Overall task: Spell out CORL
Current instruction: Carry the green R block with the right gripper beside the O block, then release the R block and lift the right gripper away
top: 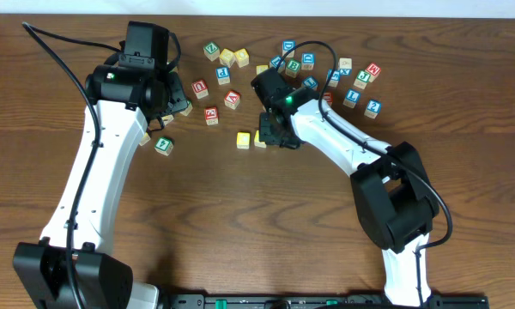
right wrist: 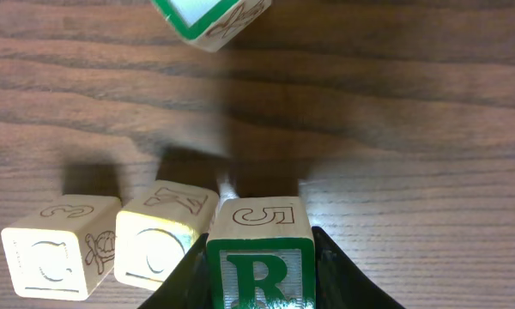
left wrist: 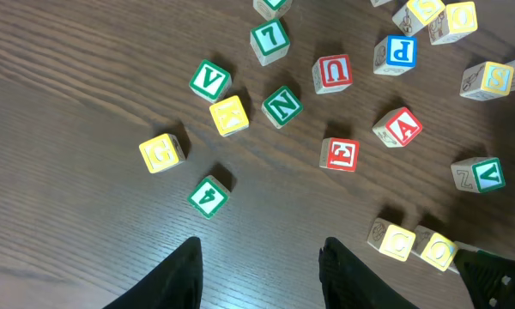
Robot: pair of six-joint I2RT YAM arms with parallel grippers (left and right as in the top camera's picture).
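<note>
Well to the left of the R block (right wrist: 259, 230), the left gripper (left wrist: 257, 273) hangs over the bare wood of the table (top: 240, 223), its fingers (left wrist: 178, 276) spread apart with nothing between them; the green 4 block (left wrist: 209, 196) lies just ahead of that gripper, also far left of the R block; the green L block (left wrist: 269, 39) lies left of the R block and farther back, well apart from it, and the overhead view does not show it; nearer in, the pale C block (right wrist: 58, 246) stands two places left of the R block; the O block (right wrist: 159, 242) stands between them, just beside the C block with a thin gap; its right edge meets the R block's left side, though I cannot tell whether they touch; the R block is upright, its green R facing the wrist camera and a 5 on its top face; the right gripper (top: 273, 134) is opening around it, one dark finger on each side; whether the R block rests on the wood cannot be told; behind the R block a green-bordered block (right wrist: 213, 19) lies apart from it; right of the R block and farther back, loose blocks (top: 353, 98) lie scattered, well apart from it.
</note>
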